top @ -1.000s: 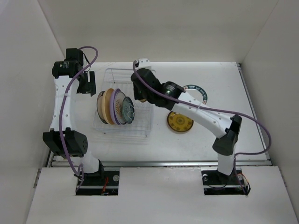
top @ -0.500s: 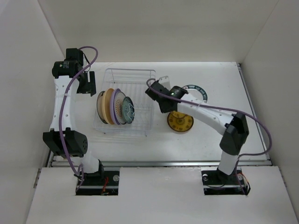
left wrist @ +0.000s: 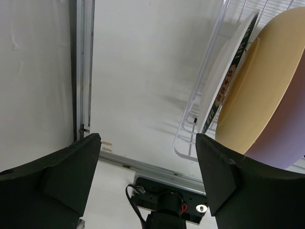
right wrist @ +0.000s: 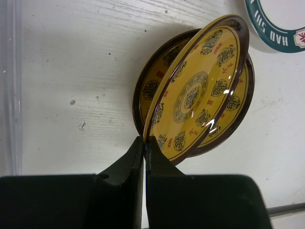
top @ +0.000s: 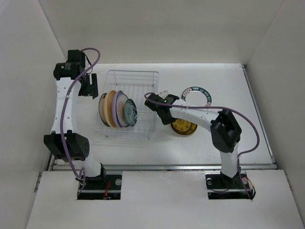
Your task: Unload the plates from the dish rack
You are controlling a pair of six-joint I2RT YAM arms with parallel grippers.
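Partly done: a green-rimmed white plate (top: 198,94) and a yellow-brown patterned plate (right wrist: 153,89) lie flat toward the right edge of the white table (top: 190,148), the right gripper (right wrist: 144,143) is clamped on the rim of a matching yellow-brown plate (right wrist: 200,90) tilted above the latter, several upright plates (top: 118,109) are yet to leave the pale wire dish rack (top: 138,78), and the left gripper (left wrist: 147,138) is spread wide and empty.

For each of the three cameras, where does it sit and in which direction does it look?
Top external: above and behind the arms, looking down on the table; left arm and right arm show whole.
Left wrist: on the left arm, looking between the open left gripper toward the dish rack and its standing plates.
Right wrist: on the right arm, looking down past the right gripper, shut on a tilted yellow plate.
Shared: top and right wrist views both show the green-rimmed plate.
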